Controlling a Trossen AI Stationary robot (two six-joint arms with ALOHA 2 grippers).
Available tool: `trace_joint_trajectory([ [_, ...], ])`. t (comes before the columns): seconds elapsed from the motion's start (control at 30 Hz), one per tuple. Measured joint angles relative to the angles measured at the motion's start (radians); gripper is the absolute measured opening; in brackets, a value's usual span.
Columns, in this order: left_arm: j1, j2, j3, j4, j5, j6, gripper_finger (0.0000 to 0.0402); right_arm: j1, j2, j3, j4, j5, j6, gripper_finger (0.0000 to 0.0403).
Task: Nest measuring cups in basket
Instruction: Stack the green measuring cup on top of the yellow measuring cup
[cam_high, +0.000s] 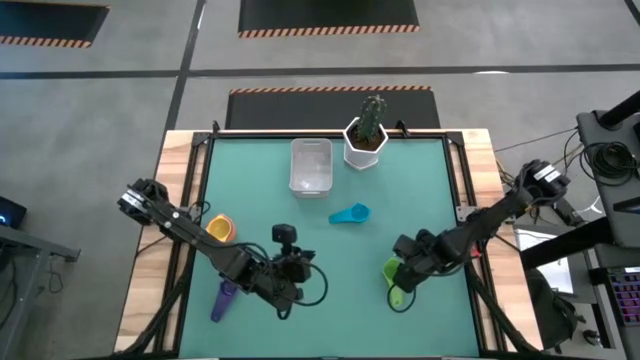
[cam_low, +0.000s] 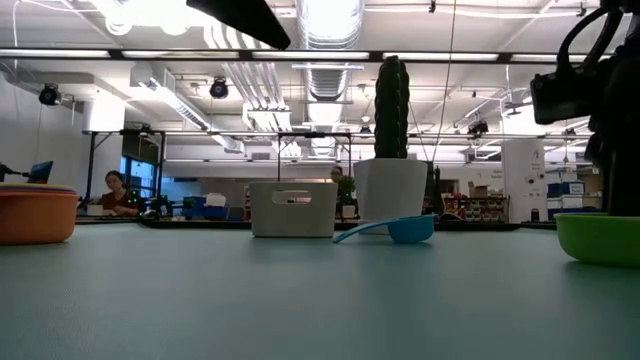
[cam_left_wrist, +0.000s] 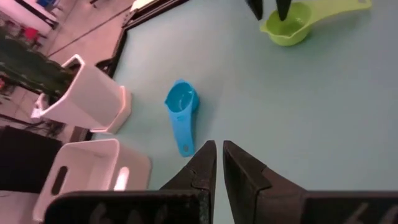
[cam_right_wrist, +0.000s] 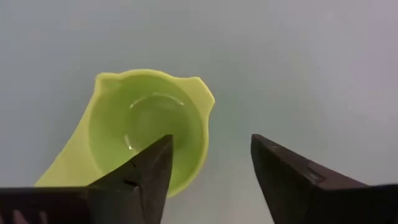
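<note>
High view: right gripper (cam_high: 400, 279) sits right over the green cup (cam_high: 397, 276) near the surface's (cam_high: 420, 200) right front; the handle pokes toward the front edge. Left gripper (cam_high: 296, 268) is mid-front, arm stretched in low from the left, purple cup (cam_high: 224, 299) and orange cup (cam_high: 220, 229) beside that arm. Blue cup (cam_high: 351, 214) lies alone at centre; clear basket (cam_high: 311, 165) stands behind it, cactus pot (cam_high: 365, 145) alongside.
Low view: orange cup (cam_low: 36, 214) far left, basket (cam_low: 293, 210) and blue cup (cam_low: 398, 230) mid-distance, green cup (cam_low: 600, 236) far right.
Left wrist view: fingers (cam_left_wrist: 202, 171) nearly touching, nothing between; blue cup (cam_left_wrist: 182, 112) lies ahead, apart.
Right wrist view: jaws spread wide, one finger (cam_right_wrist: 149, 171) over the green cup's (cam_right_wrist: 146, 124) rim.
</note>
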Motion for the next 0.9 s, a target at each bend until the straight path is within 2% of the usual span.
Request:
trace_joint_trajectory([
  [0.27,-0.029,-0.058,-0.046,-0.004,-0.011,-0.005,0.0011,-0.005,0.034,0.0,0.038,-0.001,-0.006,0.0092],
  [0.47,-0.07,-0.138,-0.128,0.023,-0.014,-0.028,0.0011,-0.016,0.012,0.0,0.061,-0.001,-0.041,0.0017],
  [0.73,-0.097,-0.245,-0.246,0.108,-0.019,-0.033,0.0011,-0.04,-0.018,0.0,0.136,0.016,-0.095,0.001],
  [0.9,-0.099,-0.316,-0.305,0.117,-0.025,-0.033,0.0011,-0.087,-0.024,0.0,0.272,0.023,-0.192,0.0009],
])
